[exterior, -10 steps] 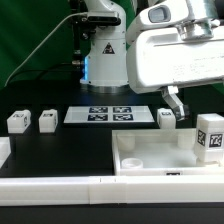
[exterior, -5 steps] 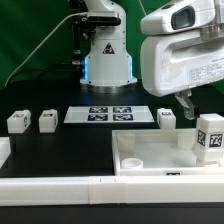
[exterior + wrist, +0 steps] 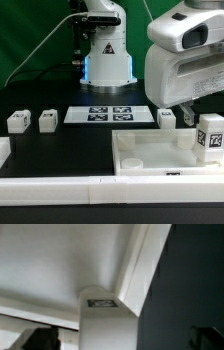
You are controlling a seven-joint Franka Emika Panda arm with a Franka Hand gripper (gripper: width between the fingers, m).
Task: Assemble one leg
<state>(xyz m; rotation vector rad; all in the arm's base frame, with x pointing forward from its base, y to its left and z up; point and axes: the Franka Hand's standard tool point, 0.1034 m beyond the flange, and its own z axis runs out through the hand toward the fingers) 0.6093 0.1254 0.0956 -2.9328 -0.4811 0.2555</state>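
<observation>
A white leg (image 3: 211, 134) with a marker tag stands upright in the corner of the white tray-like piece (image 3: 150, 158) on the exterior view's right. In the wrist view this leg (image 3: 103, 319) lies between my dark fingers (image 3: 40, 339), above the tray floor (image 3: 50, 263). My gripper (image 3: 188, 112) hangs just beside and above the leg and is open, holding nothing; in the wrist view the gripper (image 3: 122, 340) has both jaws wide apart. Three more legs lie on the black table: two on the left (image 3: 17, 122) (image 3: 47, 121) and one (image 3: 167, 118) behind the tray.
The marker board (image 3: 110, 114) lies in front of the robot base (image 3: 105, 55). A long white bar (image 3: 60, 190) runs along the front edge. Another white part (image 3: 3, 151) sits at the far left.
The arm has moved toward the exterior view's right, bringing the open gripper closer to the upright leg. The parts on the table have not moved.
</observation>
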